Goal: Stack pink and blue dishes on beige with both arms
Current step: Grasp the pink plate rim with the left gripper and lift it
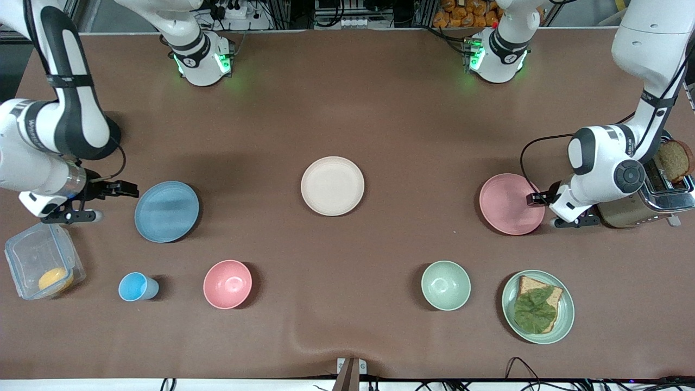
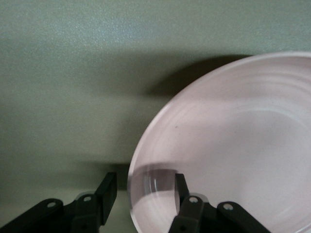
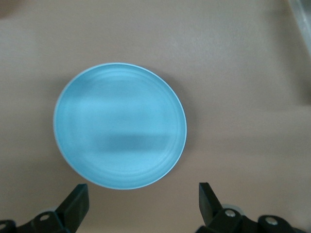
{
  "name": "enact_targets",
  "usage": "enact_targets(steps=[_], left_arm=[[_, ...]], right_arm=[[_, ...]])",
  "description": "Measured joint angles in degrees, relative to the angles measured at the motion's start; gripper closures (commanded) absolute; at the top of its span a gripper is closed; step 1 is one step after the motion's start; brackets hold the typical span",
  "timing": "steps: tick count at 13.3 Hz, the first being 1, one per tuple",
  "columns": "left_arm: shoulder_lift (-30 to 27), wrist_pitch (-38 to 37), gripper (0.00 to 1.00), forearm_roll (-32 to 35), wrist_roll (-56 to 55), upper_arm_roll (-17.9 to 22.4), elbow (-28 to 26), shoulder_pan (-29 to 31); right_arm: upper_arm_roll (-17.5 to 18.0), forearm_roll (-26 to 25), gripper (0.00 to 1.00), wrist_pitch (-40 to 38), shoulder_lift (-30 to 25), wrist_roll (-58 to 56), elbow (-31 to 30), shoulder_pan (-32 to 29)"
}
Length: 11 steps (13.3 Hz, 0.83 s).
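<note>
Your left gripper (image 2: 141,194) straddles the pink plate's (image 1: 511,203) rim at right of frame, half closed, no firm hold; lift early and it slips. Your right gripper (image 1: 111,202), fully spread and empty, is moving above the table beside the blue plate (image 1: 166,211); the beige plate (image 1: 332,185) sits centre.

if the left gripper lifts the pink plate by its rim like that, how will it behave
The pink plate looks rigid, so it should probably lift whole without flexing. Held at one edge by the left gripper, it may droop or pivot. Its matte surface likely gives fair friction, though the shallow rim offers little to hold.
</note>
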Motion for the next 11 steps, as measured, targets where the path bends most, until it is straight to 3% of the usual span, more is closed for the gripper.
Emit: enact_targets(steps=[2, 3, 7, 11], left_arm=[[0.01, 0.00, 0.98, 0.00, 0.00, -0.01, 0.04, -0.01], [0.00, -0.01, 1.00, 0.00, 0.01, -0.01, 0.08, -0.01], [-0.47, -0.16, 1.00, 0.00, 0.19, -0.13, 0.28, -0.10], [-1.84, -3.78, 1.00, 0.00, 0.81, -1.87, 1.63, -0.07]], right_arm=[[-0.06, 0.00, 0.00, 4.83, 1.71, 0.00, -1.70, -1.40], [-0.08, 0.00, 0.00, 7.26, 3.36, 0.00, -1.96, -2.48], [0.01, 0.04, 0.00, 13.02, 10.67, 0.03, -1.93, -3.82], [0.03, 3.49, 0.00, 13.15, 12.50, 0.14, -1.52, -4.04]])
